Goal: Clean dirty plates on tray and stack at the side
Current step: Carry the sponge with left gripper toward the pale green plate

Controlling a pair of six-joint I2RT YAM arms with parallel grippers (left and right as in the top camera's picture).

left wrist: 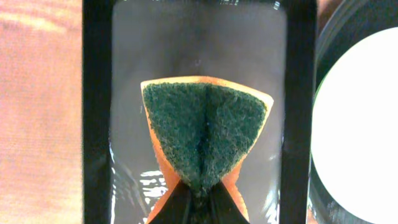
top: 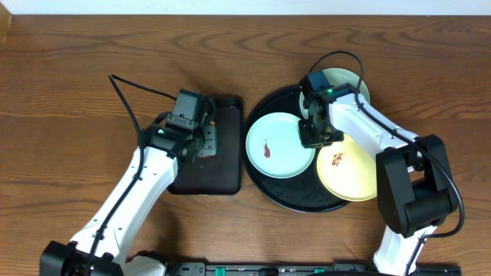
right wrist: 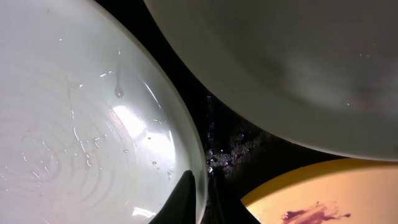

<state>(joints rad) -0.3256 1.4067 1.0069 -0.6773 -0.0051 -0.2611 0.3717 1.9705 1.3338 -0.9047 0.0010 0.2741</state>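
A mint-green plate (top: 278, 146) with a brown smear lies on the left of the round black tray (top: 295, 198). My right gripper (top: 315, 136) is shut on this plate's right rim, one finger inside and one under the edge (right wrist: 202, 193); the plate (right wrist: 81, 124) fills the left of that view. A pale yellow plate (top: 349, 169) with a brown smear lies at the tray's right, also in the right wrist view (right wrist: 336, 193). A second pale green plate (top: 347, 83) sits at the tray's back, partly under the arm. My left gripper (left wrist: 199, 202) is shut on a green-and-orange sponge (left wrist: 205, 130).
The sponge hangs over a smaller rectangular black tray (top: 222, 178) left of the round tray; its rim shows in the left wrist view (left wrist: 96, 124). Bare wood-grain tabletop (top: 69, 92) lies to the left and behind. The right arm crosses the back plate.
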